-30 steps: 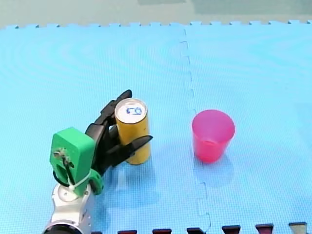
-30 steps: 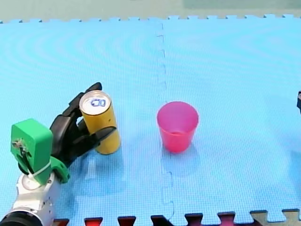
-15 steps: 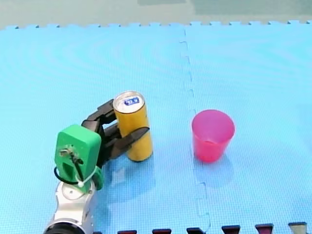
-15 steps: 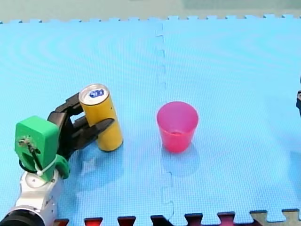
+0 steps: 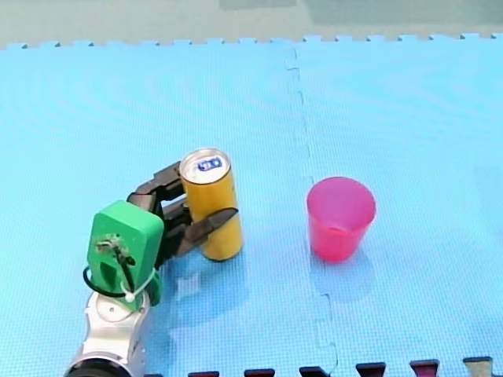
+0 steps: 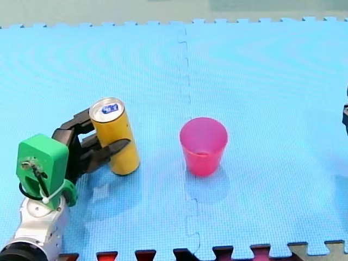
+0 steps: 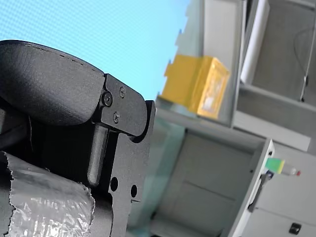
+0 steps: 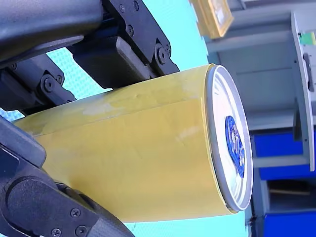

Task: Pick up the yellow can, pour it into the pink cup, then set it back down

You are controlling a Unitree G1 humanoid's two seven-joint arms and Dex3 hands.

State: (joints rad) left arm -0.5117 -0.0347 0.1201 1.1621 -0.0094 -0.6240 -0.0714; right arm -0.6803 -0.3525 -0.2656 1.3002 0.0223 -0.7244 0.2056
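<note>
The yellow can [image 5: 211,206], with a silver top, stands a little tilted on the blue foam mat [image 5: 377,110], left of centre. My left hand [image 5: 185,210] comes in from the lower left and is shut on the can: the black fingers [image 5: 161,185] wrap its far side and the thumb crosses its front. In the second wrist view the can [image 8: 133,158] lies clamped between the same black fingers [image 8: 123,44]. I cannot tell whether its base touches the mat. The pink cup [image 5: 340,217] stands upright to the can's right, about a can's height away.
The mat's seam [image 5: 302,126] runs front to back between can and cup. Its toothed front edge [image 5: 369,367] lies well below the cup. A yellow box [image 7: 197,86] and grey cabinets show beyond the mat in the first wrist view.
My left hand's fingers have closed around the yellow can. The can has tipped slightly and shifted a little to the left. The pink cup has stayed put.
</note>
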